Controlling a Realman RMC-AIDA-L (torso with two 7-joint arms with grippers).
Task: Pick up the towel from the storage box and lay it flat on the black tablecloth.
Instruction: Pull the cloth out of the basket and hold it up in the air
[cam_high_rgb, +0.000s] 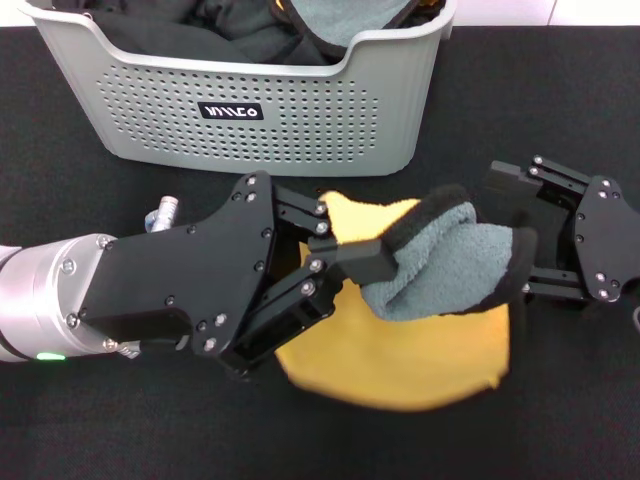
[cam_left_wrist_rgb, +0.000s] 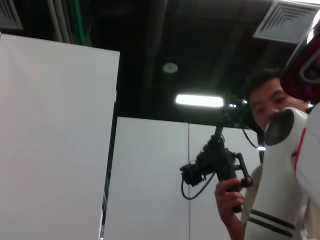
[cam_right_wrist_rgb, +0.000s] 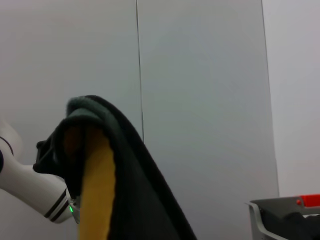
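Towel (cam_high_rgb: 440, 270) hangs bunched between my 2 grippers above the black tablecloth (cam_high_rgb: 90, 430), just in front of the storage box (cam_high_rgb: 250, 120): my left gripper (cam_high_rgb: 345, 255) reaches in from the left with its black linkage fingers closed on one folded end, and my right gripper (cam_high_rgb: 535, 265) comes from the right with its fingers open at the other end. It is soft fleece, grey-green on the rolled upper part with a thin black edging, its yellow-orange side draping down in a broad rounded flap. Behind it, the light grey plastic box has perforated dotted walls, a dipped rim and dark clothes (cam_high_rgb: 230, 35) piled inside.
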